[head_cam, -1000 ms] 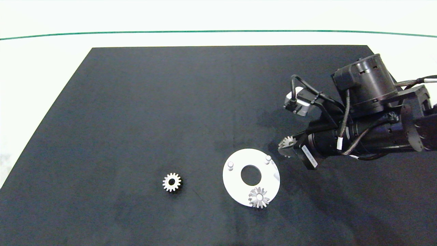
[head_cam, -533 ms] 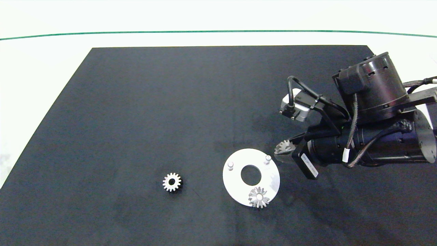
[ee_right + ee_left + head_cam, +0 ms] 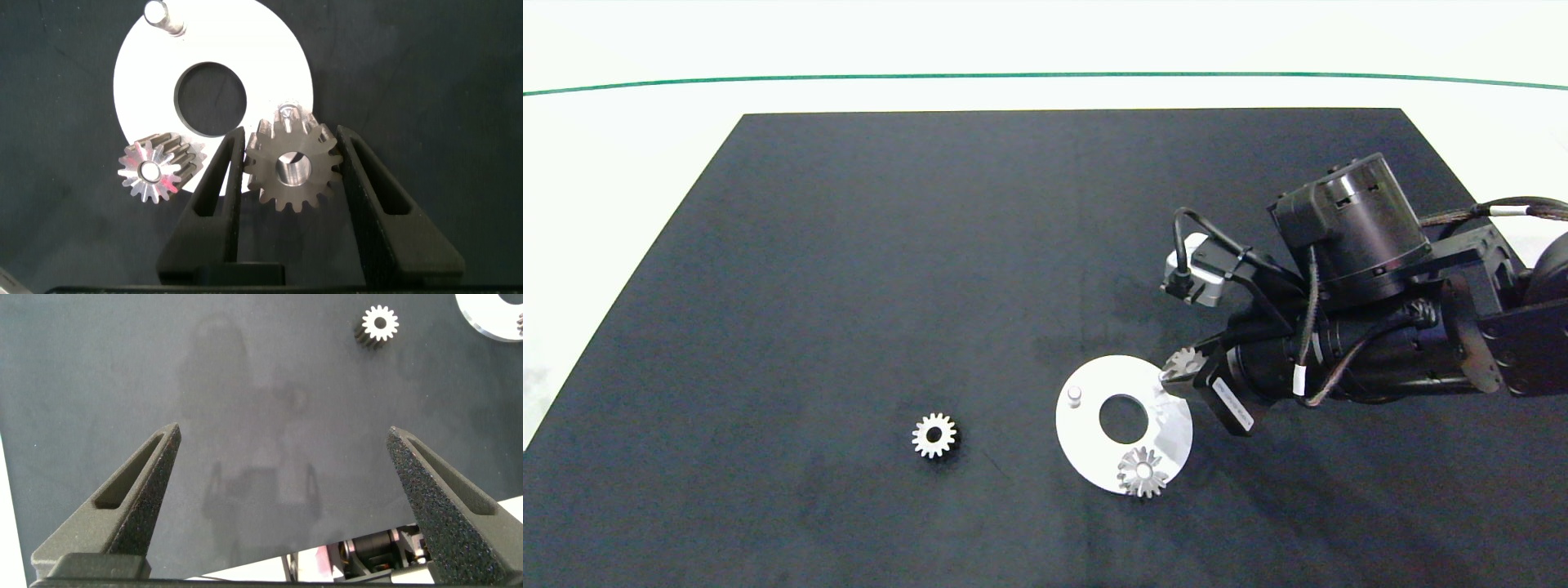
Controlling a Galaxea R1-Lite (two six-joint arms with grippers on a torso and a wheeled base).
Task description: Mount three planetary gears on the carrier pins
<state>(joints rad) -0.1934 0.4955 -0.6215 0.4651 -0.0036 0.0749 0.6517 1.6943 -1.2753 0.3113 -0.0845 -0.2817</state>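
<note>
- the black mat covers most of the table and everything rests on it.
- the right arm comes in from the right side of the mat and reaches down to the white disc's right edge.
- the white disc is the landmark: it lies flat on the mat, with a large centre hole.
- the right gripper hangs over the disc's right rim, its fingers clamped on the held gear, which is level and sits right above a carrier pin whose top peeks out past the teeth.
- the left gripper is well off to the left of the disc, above bare mat, with its fingers wide apart and nothing between them.
- the seated gear sits on the pin at the disc's near edge.
- the loose gear lies flat on the mat, well apart to the left of the disc.
- the bare pin stands on the disc's left side, nothing on it.
</note>
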